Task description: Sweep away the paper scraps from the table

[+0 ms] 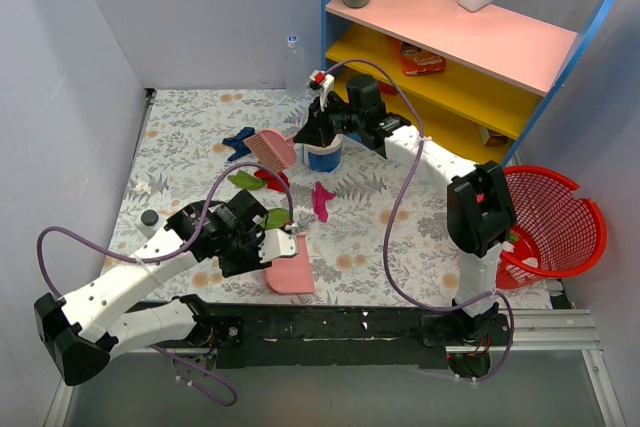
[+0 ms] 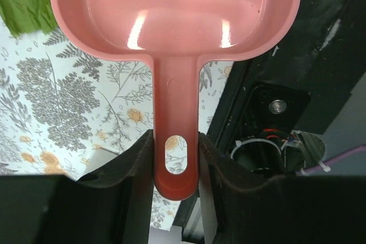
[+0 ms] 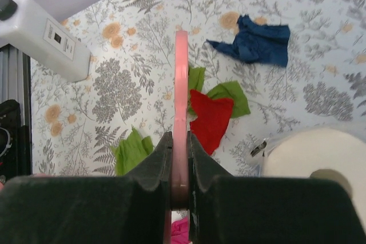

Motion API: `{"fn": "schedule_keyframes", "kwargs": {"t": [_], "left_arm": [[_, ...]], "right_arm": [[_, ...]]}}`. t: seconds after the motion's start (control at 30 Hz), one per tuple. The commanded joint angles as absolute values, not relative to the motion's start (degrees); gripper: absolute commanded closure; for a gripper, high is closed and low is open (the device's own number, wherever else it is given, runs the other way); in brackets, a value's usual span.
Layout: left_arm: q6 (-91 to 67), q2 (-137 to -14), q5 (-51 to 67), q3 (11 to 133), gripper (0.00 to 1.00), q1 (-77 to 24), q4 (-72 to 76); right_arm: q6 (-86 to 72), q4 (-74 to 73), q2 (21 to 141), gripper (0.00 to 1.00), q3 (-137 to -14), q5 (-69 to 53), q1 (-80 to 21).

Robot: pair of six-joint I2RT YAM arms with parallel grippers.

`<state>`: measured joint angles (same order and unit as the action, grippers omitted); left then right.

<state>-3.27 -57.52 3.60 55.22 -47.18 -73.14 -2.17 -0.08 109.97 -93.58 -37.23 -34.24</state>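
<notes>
From above, the paper scraps (image 1: 245, 180) lie loose across the table (image 1: 190, 162): dark blue far, green and red in the middle, magenta to their right. The left gripper (image 1: 278, 245) holds the dustpan (image 1: 290, 275) near the front edge. The left wrist view shows its jaws clamped on the handle, the pan empty, 1 green scrap beside it. The right wrist view shows the right gripper (image 3: 180, 138) pinching the brush (image 3: 181, 84) over the scraps; nearly all the sweeping looks left to do.

A robot lab booth: blank partition walls (image 1: 200, 17), black mounting rail (image 1: 340, 325).
</notes>
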Motion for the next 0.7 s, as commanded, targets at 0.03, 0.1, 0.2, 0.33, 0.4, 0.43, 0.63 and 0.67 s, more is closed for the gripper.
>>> {"fn": "schedule_keyframes", "kwargs": {"t": [0.03, 0.1, 0.2, 0.33, 0.4, 0.43, 0.63, 0.67], "left_arm": [[-7.2, -55.7, 5.8, 56.9, 1.0, -46.8, -76.8], [-8.2, -56.0, 5.4, 56.9, 1.0, -46.8, -76.3], [-8.3, -55.6, 2.9, 57.0, 1.0, -46.8, -75.1], [-7.0, -54.3, 1.8, 56.4, 1.0, -46.8, -75.4], [-6.8, -53.0, 1.8, 54.4, 1.0, -46.8, -74.8], [-6.7, -52.5, 1.4, 53.5, 1.0, -46.8, -73.5], [-5.5, -50.7, -1.4, 50.7, 1.0, -46.8, -71.3], [-5.3, -50.8, -1.1, 50.8, 1.0, -46.8, -71.6]], "right_arm": [[-5.9, 8.8, 111.9, 0.99, -91.9, -36.0, -34.7], [-4.3, 6.4, 112.4, 0.99, -92.6, -35.4, -34.6], [-1.1, 1.7, 113.3, 0.99, -93.6, -35.5, -34.6], [5.4, -10.5, 112.5, 0.99, -96.7, -34.0, -34.4], [10.1, -18.1, 110.8, 0.99, -96.2, -33.1, -33.9], [11.8, -20.7, 110.1, 0.99, -95.8, -32.7, -33.8], [23.9, -36.1, 102.5, 0.99, -90.5, -28.7, -31.5], [25.0, -38.1, 101.6, 0.99, -90.2, -28.1, -31.1]]}}
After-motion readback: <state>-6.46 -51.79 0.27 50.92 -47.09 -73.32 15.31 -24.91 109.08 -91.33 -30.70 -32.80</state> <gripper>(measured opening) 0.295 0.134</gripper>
